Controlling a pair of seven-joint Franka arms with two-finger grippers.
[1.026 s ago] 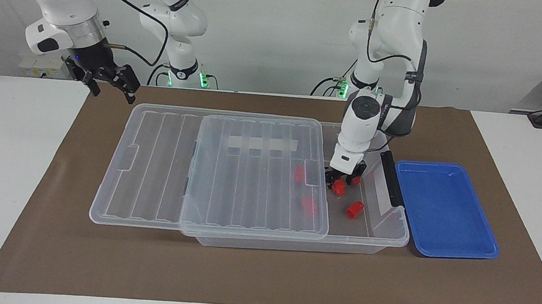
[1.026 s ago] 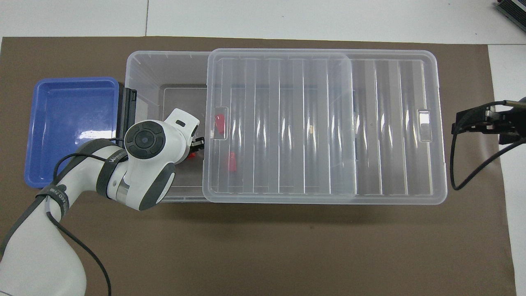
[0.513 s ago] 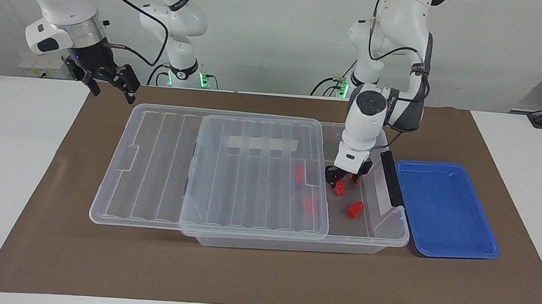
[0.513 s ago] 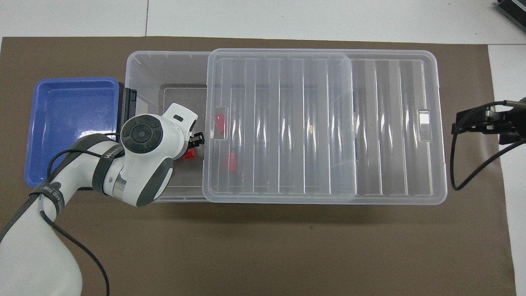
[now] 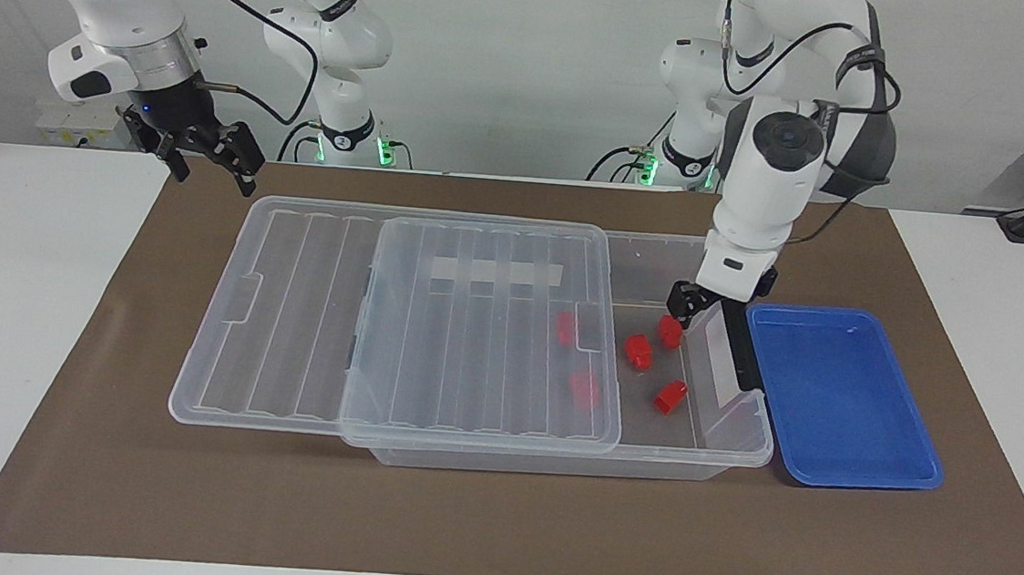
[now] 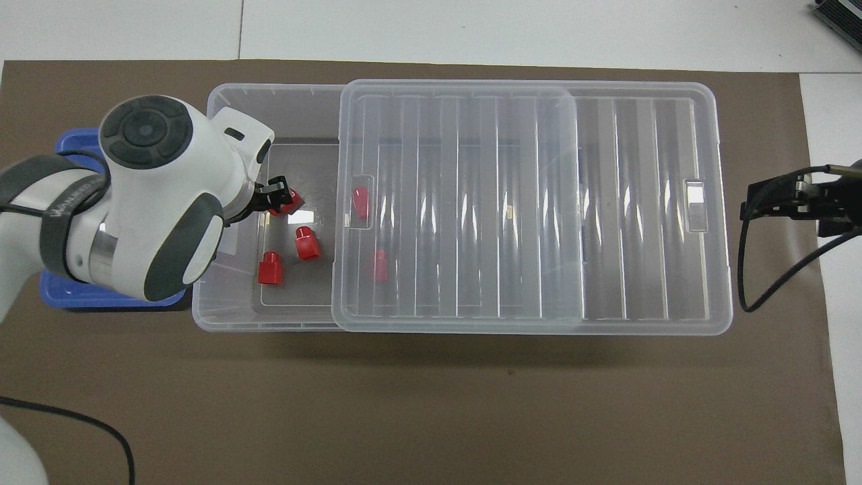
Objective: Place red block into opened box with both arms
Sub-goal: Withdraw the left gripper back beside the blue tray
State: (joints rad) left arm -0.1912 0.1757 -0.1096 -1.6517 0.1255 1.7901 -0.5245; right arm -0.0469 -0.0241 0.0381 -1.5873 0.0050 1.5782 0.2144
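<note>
The clear box [image 5: 553, 463] [image 6: 222, 108] lies across the mat. Its ribbed lid [image 5: 471, 339] [image 6: 525, 202] is slid toward the right arm's end, which leaves the end by the left arm uncovered. A red block [image 5: 638, 351] [image 6: 307, 244] lies loose on the box floor there, between two other red blocks [image 5: 670, 332] [image 5: 670, 396]. Two more show through the lid [image 5: 566, 328] [image 5: 584, 389]. My left gripper [image 5: 692, 302] [image 6: 276, 194] hangs open and empty above that uncovered end. My right gripper [image 5: 211, 161] [image 6: 746, 202] waits open above the mat past the lid's end.
A shallow blue tray [image 5: 842, 396] [image 6: 71, 143] sits against the box at the left arm's end, largely covered by my left arm in the overhead view. The box's black handle [image 5: 736, 337] faces the tray. A brown mat [image 5: 493, 524] covers the table's middle.
My left gripper let go of the red block on the box floor, then rose and moved toward the blue tray. The right arm stayed still.
</note>
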